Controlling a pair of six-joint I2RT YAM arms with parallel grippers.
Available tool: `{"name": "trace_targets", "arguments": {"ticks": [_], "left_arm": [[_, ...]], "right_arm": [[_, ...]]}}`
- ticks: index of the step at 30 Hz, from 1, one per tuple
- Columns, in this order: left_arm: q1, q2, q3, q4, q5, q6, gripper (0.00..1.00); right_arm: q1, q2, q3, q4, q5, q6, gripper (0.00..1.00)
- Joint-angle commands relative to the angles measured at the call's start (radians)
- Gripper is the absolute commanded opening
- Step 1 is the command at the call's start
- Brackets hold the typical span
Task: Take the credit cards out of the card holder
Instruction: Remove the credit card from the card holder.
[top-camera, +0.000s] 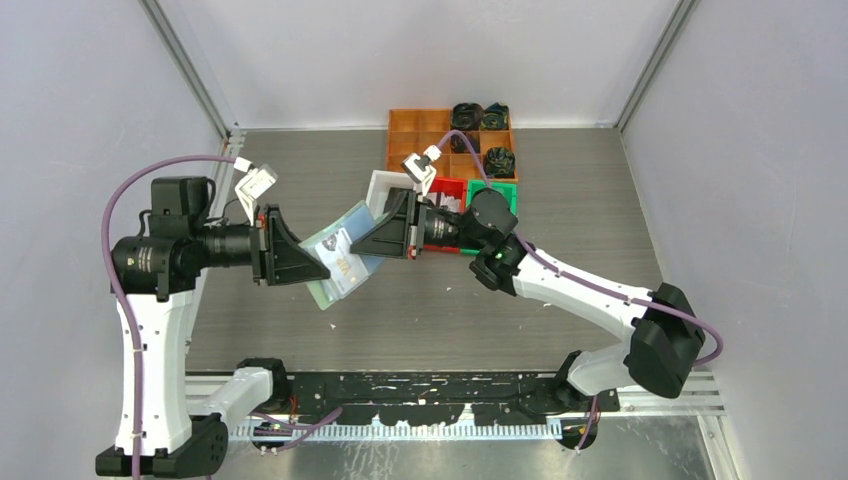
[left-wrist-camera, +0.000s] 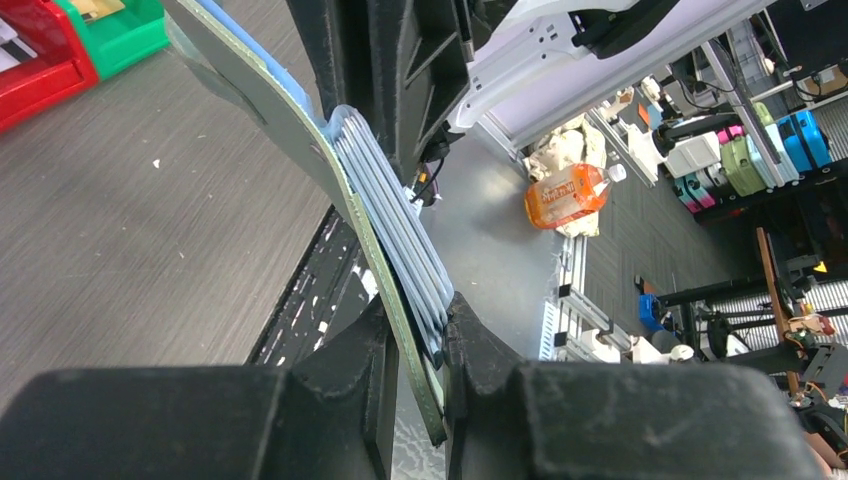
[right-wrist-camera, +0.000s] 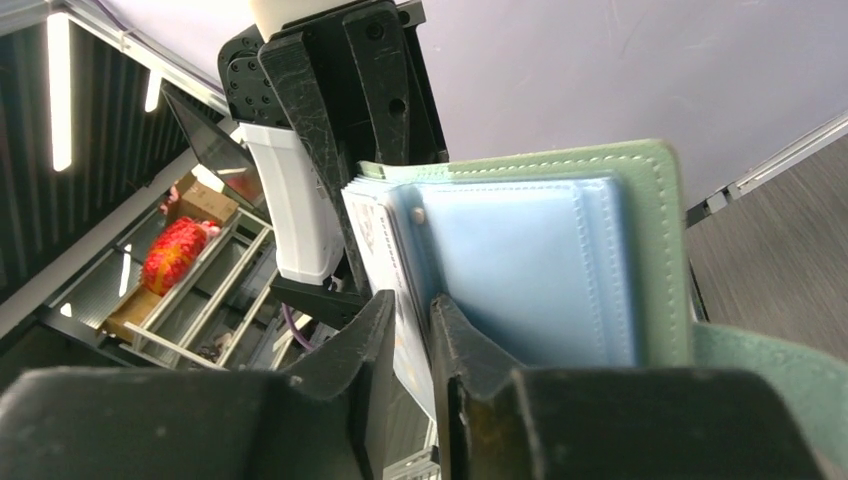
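My left fingers (left-wrist-camera: 345, 375) clamp one edge of the open card holder (right-wrist-camera: 660, 240), held above the table (top-camera: 590, 200) between my arms; my right fingers (right-wrist-camera: 350, 350) pinch a pale credit card (right-wrist-camera: 375, 240) poking from it.

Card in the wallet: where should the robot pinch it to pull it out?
Pinch the thin card by the edge poking out past the blue pockets, fingers on its flat faces. Come from the side opposite the left gripper, which clamps the wallet at its other edge. The right gripper sits there, closed on it.
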Motion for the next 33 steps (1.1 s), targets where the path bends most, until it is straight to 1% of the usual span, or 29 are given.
{"name": "trace_targets", "arguments": {"ticks": [1, 3, 6, 10, 11, 12, 14, 15, 17, 19, 22, 24, 25, 28, 33], "left_arm": [[-0.001, 0.003, 0.013, 0.072, 0.020, -0.011, 0.00], [-0.001, 0.005, 0.014, 0.072, 0.008, -0.011, 0.01], [-0.003, 0.004, 0.011, 0.071, -0.004, -0.011, 0.07], [-0.002, 0.001, -0.021, 0.100, -0.011, -0.046, 0.34], [-0.002, -0.003, -0.037, 0.121, -0.015, -0.070, 0.38], [-0.002, -0.008, -0.051, 0.146, -0.015, -0.103, 0.39], [-0.002, -0.017, -0.078, 0.198, -0.006, -0.159, 0.40], [-0.002, -0.021, -0.088, 0.220, 0.006, -0.180, 0.40], [-0.002, -0.027, -0.097, 0.243, 0.025, -0.204, 0.39], [-0.002, -0.035, -0.096, 0.250, 0.027, -0.208, 0.34], [-0.002, -0.037, -0.088, 0.237, 0.041, -0.192, 0.22], [-0.002, -0.036, -0.081, 0.227, 0.044, -0.181, 0.18], [-0.002, -0.036, -0.075, 0.219, 0.045, -0.171, 0.17], [-0.002, -0.033, -0.073, 0.210, 0.051, -0.166, 0.20], [-0.002, -0.033, -0.080, 0.203, 0.074, -0.172, 0.32]], "right_arm": [[0.018, 0.016, 0.043, 0.156, -0.094, 0.060, 0.20], [0.018, 0.020, 0.044, 0.156, -0.102, 0.066, 0.16], [0.018, 0.012, 0.037, 0.145, -0.093, 0.056, 0.09], [0.021, 0.011, 0.032, 0.144, -0.050, 0.051, 0.01], [0.025, 0.010, 0.030, 0.141, -0.025, 0.043, 0.01], [0.029, 0.008, 0.031, 0.131, -0.009, 0.029, 0.01], [0.048, 0.002, 0.037, 0.076, 0.027, -0.015, 0.01], [0.056, -0.004, 0.043, 0.021, 0.047, -0.043, 0.01], [0.070, -0.016, 0.049, -0.051, 0.086, -0.101, 0.01], [0.075, -0.034, 0.040, -0.083, 0.118, -0.131, 0.01], [0.074, -0.064, 0.024, -0.122, 0.163, -0.175, 0.01], [0.074, -0.086, 0.017, -0.158, 0.196, -0.203, 0.01], [0.073, -0.101, 0.014, -0.172, 0.213, -0.216, 0.01], [0.074, -0.129, 0.001, -0.206, 0.263, -0.243, 0.01], [0.074, -0.137, -0.025, -0.183, 0.298, -0.235, 0.01]]}}
